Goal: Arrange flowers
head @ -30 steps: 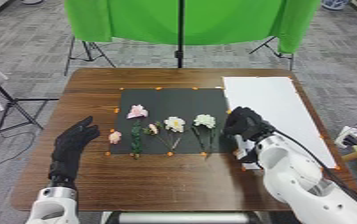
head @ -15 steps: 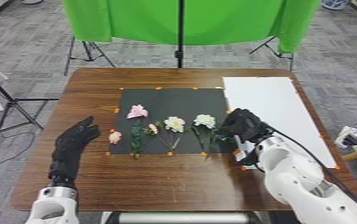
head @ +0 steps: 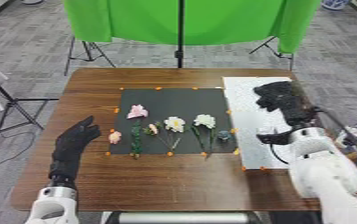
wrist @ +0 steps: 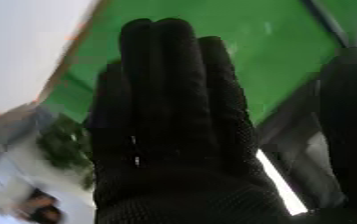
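Note:
In the head view my right hand (head: 285, 102) is over the white sheet, with its fingers straight and nothing in them. The right wrist view shows this hand (wrist: 170, 105) with straight fingers. My left hand (head: 71, 142) is held open above the table, left of the dark mat (head: 170, 97). On the mat are a pink flower (head: 137, 111), a small pink bloom (head: 115, 136), a green leafy stem (head: 136, 137), another small bloom (head: 152, 129), a white flower (head: 174, 122) and a second white flower (head: 205, 120). A small bluish flower (head: 224, 135) sits at the mat's right edge.
The white sheet (head: 254, 142) lies right of the mat, with orange tape marks along its edges. Brown table (head: 174, 182) surface stretches in front of the mat. A green cloth (head: 139, 20) hangs behind the table.
My right hand has moved from the mat's right edge up and right over the white sheet. The bluish flower at the mat's edge has come into sight. The left hand has stayed still.

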`<move>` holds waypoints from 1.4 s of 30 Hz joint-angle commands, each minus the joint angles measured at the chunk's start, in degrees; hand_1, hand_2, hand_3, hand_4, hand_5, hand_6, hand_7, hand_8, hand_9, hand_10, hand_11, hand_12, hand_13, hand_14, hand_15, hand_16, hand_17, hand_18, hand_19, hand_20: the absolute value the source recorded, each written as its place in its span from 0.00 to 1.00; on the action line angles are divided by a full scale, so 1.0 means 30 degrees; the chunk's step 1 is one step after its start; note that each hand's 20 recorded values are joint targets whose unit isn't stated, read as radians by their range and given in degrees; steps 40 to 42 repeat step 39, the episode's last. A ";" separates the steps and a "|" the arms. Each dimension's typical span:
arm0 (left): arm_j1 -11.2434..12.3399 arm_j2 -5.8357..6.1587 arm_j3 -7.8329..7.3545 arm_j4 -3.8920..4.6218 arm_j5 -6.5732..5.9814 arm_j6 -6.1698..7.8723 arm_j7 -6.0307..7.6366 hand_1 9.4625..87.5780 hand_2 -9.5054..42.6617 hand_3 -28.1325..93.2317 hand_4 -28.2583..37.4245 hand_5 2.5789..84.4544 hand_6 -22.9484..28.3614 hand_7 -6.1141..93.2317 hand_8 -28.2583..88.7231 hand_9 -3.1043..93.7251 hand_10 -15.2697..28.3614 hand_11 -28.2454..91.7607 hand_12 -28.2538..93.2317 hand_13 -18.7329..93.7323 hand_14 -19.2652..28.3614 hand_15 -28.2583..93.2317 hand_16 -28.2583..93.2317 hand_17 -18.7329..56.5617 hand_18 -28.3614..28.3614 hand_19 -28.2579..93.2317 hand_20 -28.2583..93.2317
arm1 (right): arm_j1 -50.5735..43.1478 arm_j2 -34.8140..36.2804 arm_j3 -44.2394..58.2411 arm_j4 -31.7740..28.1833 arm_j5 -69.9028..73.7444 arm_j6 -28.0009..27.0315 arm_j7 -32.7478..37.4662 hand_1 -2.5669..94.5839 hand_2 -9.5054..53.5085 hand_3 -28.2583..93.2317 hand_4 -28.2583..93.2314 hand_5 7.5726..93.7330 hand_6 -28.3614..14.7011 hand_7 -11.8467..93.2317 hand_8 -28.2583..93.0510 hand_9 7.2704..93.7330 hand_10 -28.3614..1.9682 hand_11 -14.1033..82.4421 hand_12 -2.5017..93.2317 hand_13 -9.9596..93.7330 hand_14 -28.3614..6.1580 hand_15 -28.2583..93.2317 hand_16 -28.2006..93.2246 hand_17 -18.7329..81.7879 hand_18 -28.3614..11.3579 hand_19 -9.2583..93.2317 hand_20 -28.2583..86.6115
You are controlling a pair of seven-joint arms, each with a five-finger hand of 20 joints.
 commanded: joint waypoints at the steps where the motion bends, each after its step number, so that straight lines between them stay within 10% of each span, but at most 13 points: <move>1: -0.0134 0.0079 0.0068 0.0078 0.0135 -0.0778 0.0309 0.22 0.05 0.78 0.07 0.48 0.55 0.18 0.19 0.47 0.66 0.42 0.33 0.44 0.79 0.51 0.22 0.27 0.75 0.36 0.41 | -0.2522 -0.4887 0.2567 0.1693 1.1249 -0.5083 -0.8788 0.14 0.13 0.86 0.10 0.58 0.65 0.25 0.16 0.56 0.43 0.24 0.21 0.49 0.38 0.34 0.44 0.35 0.32 0.27 0.51; 8: -0.0196 0.0075 -0.0129 -0.0316 -0.0011 -0.2135 0.1719 0.21 0.04 0.79 0.07 0.49 0.55 0.18 0.19 0.48 0.66 0.42 0.33 0.44 0.78 0.48 0.21 0.30 0.74 0.34 0.40 | -0.3299 -0.4648 0.2067 0.1464 0.9591 -0.5595 -0.9596 0.02 0.11 0.88 0.07 0.28 0.70 0.17 0.17 0.30 0.52 0.16 0.14 0.29 0.54 0.23 0.35 0.27 0.43 0.11 0.42; 14: -0.0274 0.0019 0.0319 -0.0621 0.0008 -0.2062 0.3437 0.20 0.05 0.79 0.06 0.49 0.54 0.17 0.19 0.48 0.66 0.40 0.32 0.44 0.75 0.42 0.21 0.33 0.70 0.29 0.38 | -0.3989 -0.4732 0.2094 0.1080 0.9217 -0.6129 -0.9241 0.00 0.12 0.86 0.06 0.26 0.68 0.16 0.17 0.29 0.52 0.16 0.12 0.29 0.52 0.24 0.33 0.27 0.42 0.11 0.42; 42: -0.0086 -0.0212 0.0112 -0.0873 -0.0153 -0.2242 0.3081 0.20 0.03 0.80 0.05 0.51 0.53 0.18 0.19 0.49 0.65 0.40 0.33 0.45 0.77 0.45 0.22 0.31 0.72 0.29 0.39 | -0.4417 -0.5031 0.2197 0.0951 0.9467 -0.6486 -0.8535 0.03 0.13 0.87 0.07 0.30 0.66 0.17 0.17 0.33 0.50 0.18 0.13 0.35 0.43 0.28 0.33 0.32 0.35 0.14 0.43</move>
